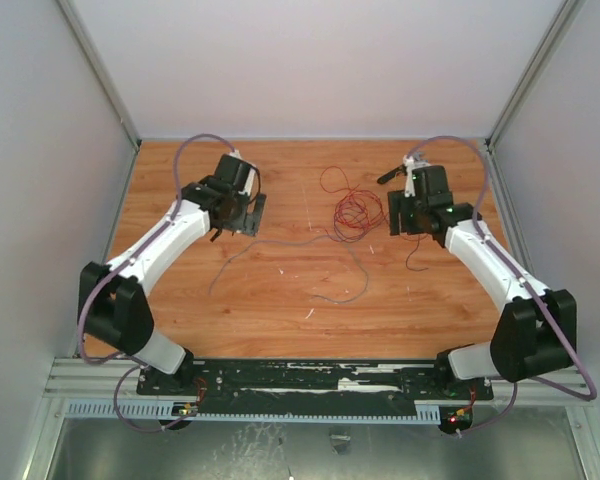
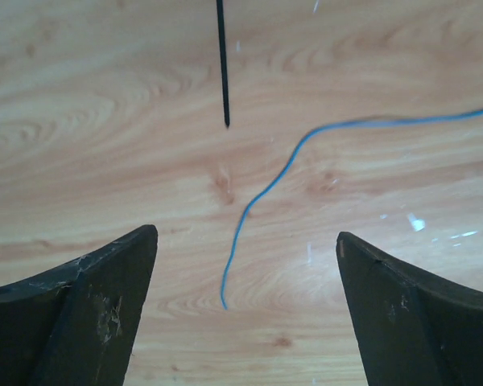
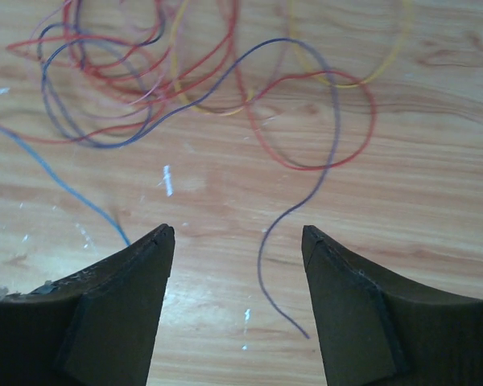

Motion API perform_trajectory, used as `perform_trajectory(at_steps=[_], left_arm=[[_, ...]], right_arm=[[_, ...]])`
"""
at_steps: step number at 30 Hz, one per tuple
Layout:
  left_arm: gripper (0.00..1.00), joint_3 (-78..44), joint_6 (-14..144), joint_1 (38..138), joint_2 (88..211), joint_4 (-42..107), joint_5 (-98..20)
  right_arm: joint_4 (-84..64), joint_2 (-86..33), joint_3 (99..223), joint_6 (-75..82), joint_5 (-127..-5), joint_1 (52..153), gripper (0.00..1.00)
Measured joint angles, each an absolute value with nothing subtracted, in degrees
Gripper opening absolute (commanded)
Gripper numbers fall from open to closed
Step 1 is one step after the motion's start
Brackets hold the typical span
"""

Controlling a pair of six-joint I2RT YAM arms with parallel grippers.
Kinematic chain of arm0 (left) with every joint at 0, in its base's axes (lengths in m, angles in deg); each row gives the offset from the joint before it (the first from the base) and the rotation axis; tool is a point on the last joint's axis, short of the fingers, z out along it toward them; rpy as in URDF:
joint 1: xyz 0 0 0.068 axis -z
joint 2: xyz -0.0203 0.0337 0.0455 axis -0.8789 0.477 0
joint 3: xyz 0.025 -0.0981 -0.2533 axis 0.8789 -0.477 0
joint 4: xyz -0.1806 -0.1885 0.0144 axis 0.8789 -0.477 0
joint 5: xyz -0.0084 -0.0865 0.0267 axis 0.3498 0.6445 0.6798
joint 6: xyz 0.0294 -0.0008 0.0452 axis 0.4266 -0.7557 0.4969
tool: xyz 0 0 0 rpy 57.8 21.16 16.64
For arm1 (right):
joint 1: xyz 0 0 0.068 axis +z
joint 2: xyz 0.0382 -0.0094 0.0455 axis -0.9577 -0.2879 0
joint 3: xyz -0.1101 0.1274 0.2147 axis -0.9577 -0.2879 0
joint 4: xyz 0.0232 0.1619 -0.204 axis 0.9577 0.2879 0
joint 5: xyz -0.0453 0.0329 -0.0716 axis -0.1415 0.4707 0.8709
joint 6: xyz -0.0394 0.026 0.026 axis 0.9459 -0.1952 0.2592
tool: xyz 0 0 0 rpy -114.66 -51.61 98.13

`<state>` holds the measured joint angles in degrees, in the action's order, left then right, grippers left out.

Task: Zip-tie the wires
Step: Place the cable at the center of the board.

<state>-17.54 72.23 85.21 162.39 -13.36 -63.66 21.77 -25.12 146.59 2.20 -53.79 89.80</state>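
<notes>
The wires (image 1: 352,211) lie in a loose, mostly red tangle on the wooden table (image 1: 280,310), right of centre. A long grey strand (image 1: 325,262) trails from them toward the near left. My right gripper (image 1: 399,212) hovers just right of the tangle. In the right wrist view it (image 3: 237,229) is open and empty, the wires (image 3: 145,80) ahead and a dark purple strand (image 3: 267,257) running between its fingers. My left gripper (image 1: 248,210) hangs over the left half, open and empty (image 2: 245,233). Ahead of it lie the zip tie (image 2: 222,64) and a blue wire end (image 2: 262,193).
A short black tool with a grey head (image 1: 387,176) lies behind the right gripper. Pale walls enclose the table on the left, back and right. White scuff marks (image 1: 308,313) dot the wood. The arm bases stand on a black rail (image 1: 310,378) at the near edge.
</notes>
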Motion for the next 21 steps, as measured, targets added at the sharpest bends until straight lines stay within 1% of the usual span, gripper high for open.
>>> perform_trajectory(at_steps=[4, 8, 14, 21], left_arm=[[0.98, -14.0, 72.0, 85.2, 157.5, -11.2, -61.9], [0.99, -13.2, 72.0, 85.2, 152.0, -8.2, -59.1], [0.98, -13.2, 72.0, 85.2, 146.1, -4.8, -53.4], [0.98, -13.4, 72.2, 85.2, 145.3, -3.9, -50.5]], right_arm=[[19.9, -24.3, 145.4, 1.6, -53.8, 84.7, 0.66], [19.8, -25.2, 143.5, 1.2, -53.3, 81.3, 0.66], [19.9, -27.2, 140.0, 0.5, -55.5, 80.9, 0.64], [22.0, -28.6, 137.5, -0.6, -57.3, 81.0, 0.62]])
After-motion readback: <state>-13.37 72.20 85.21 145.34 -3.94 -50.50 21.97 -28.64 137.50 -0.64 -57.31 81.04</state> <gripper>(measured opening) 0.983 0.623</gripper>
